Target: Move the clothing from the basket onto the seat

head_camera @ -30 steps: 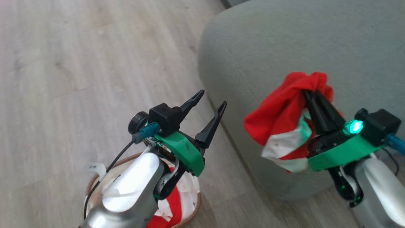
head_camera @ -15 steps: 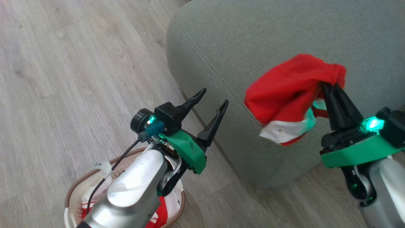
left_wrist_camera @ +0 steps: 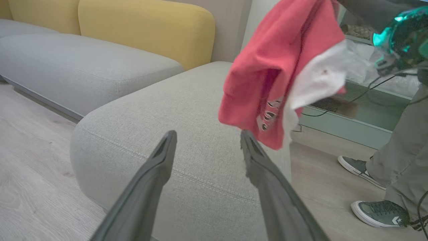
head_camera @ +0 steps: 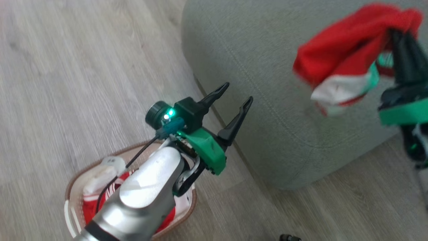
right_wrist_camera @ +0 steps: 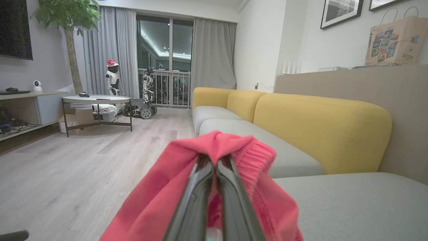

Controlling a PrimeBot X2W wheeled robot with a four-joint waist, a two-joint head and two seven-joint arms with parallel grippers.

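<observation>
My right pincer (head_camera: 399, 36) is clamped on one red garment (head_camera: 337, 50). In the right wrist view the two fingers stand pressed together with the fabric bunched over their tips. The garment hangs in the air at the right of the scene, red folds on top and a white panel drooping below. From the head view it is over the seat (head_camera: 254, 50). It seems to hang clear of the cushion, though I cannot be sure of the gap.

My left pincer (head_camera: 237, 92) is spread wide with nothing between its fingers. It hovers by the seat's near left corner, above the basket (head_camera: 77, 177).

The basket stands on the wooden floor (head_camera: 83, 67), just left of the seat. Red and white cloth (head_camera: 90, 207) shows inside it under my left forearm, so I take it that the second garment is not yet lifted.

I judge the task less than half done. Nothing lies on the seat yet. The first piece has to be let go onto the cushion, and the second has to be picked out of the basket and carried across.
</observation>
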